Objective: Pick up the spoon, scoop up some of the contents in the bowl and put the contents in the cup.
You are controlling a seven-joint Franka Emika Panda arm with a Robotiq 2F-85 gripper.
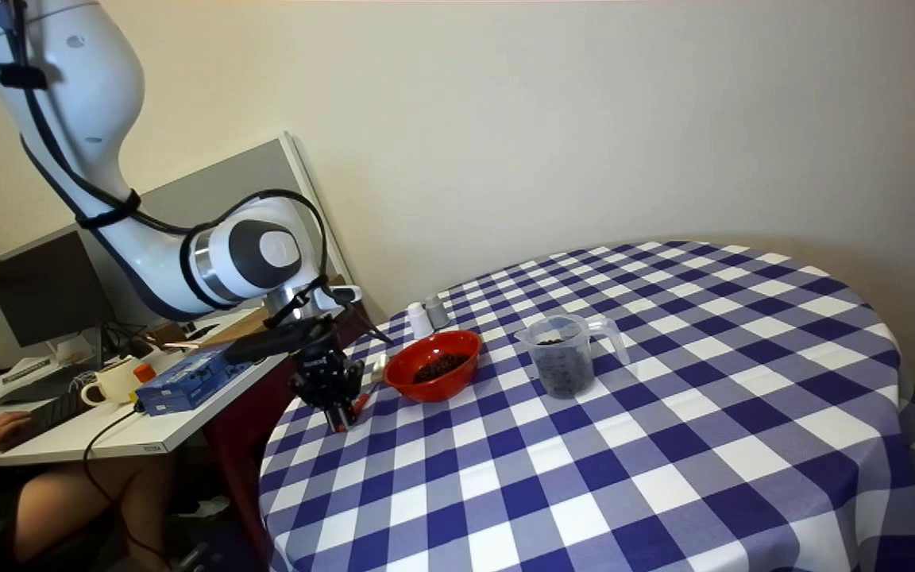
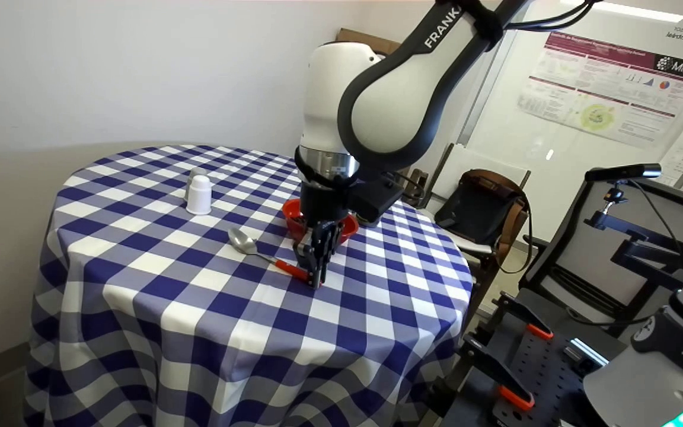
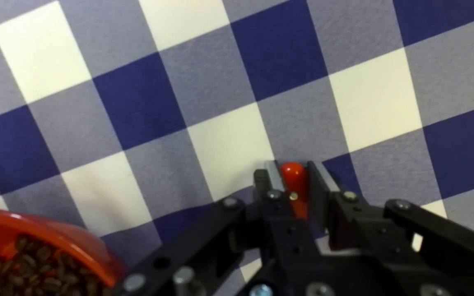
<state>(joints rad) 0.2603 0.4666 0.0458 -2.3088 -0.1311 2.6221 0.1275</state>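
Close to the edge of the table by the desk, the gripper points down, its fingers pinching the red handle of the spoon at its butt end. That hold probably leaves the length of the handle free for reaching in, though the head, which seems to rest on the table, could swing or twist on so short a bite. The bowl of dark beans sits just beside, farther in from that edge, likely so the scoop is a short move. The cup stands well apart, even farther from that edge, its handle turned away, perhaps so nothing blocks the rim on the bowl's side.
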